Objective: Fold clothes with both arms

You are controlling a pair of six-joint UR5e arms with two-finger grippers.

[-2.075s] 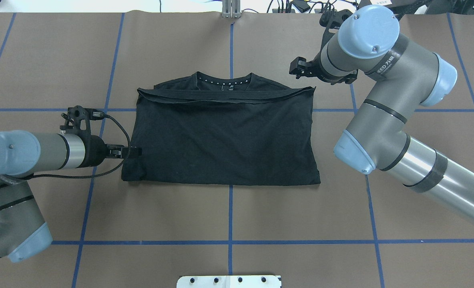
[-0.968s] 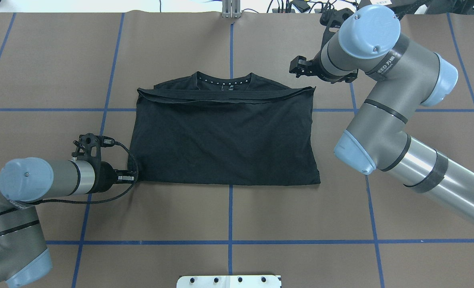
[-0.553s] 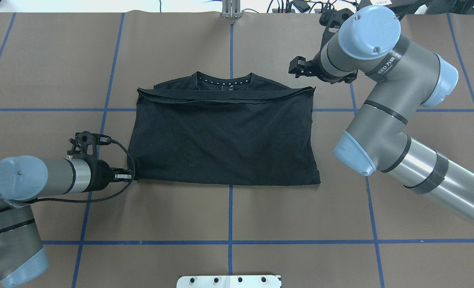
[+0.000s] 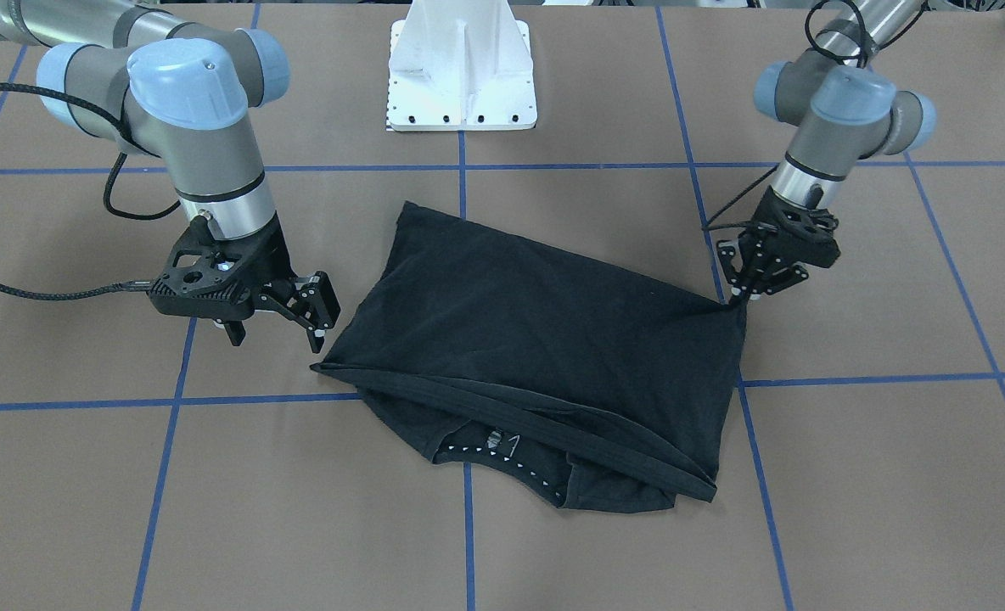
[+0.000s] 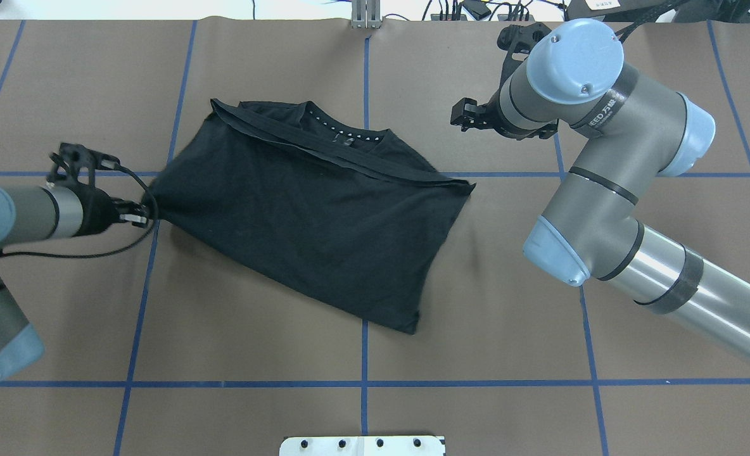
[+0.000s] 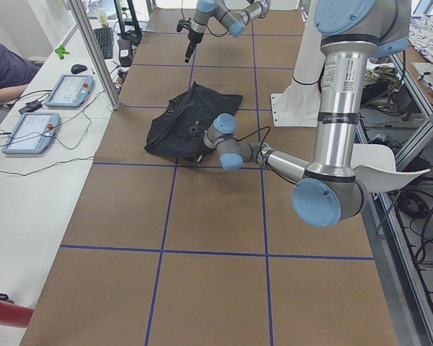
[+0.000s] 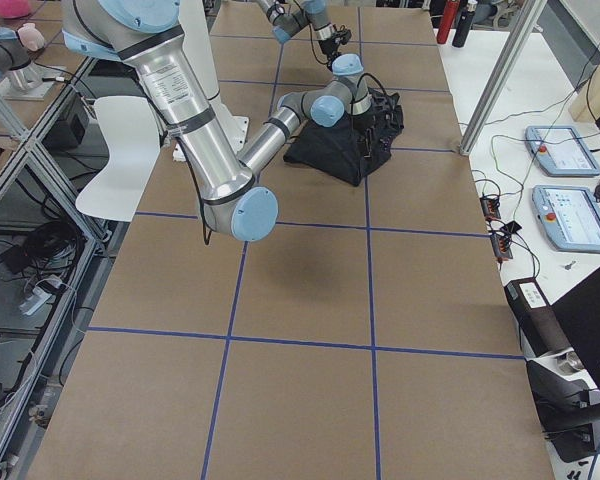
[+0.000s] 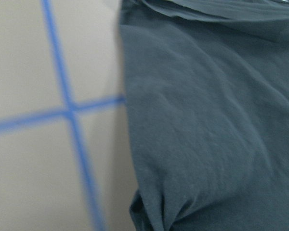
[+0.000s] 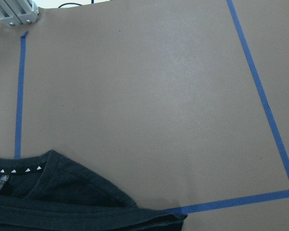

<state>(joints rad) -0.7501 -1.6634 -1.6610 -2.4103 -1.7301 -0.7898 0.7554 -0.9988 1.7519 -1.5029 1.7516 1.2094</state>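
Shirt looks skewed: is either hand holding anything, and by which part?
The left hand pinches the black T-shirt by one corner of its folded edge; the right hand is open and holds nothing.

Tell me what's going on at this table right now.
The robot is folding a black T-shirt. The shirt lies folded once on the table, skewed against the blue grid lines. The left gripper is shut on one corner of the shirt, drawing the cloth to a point. The right gripper hangs open close to the opposite corner, on the collar side, and touches nothing.
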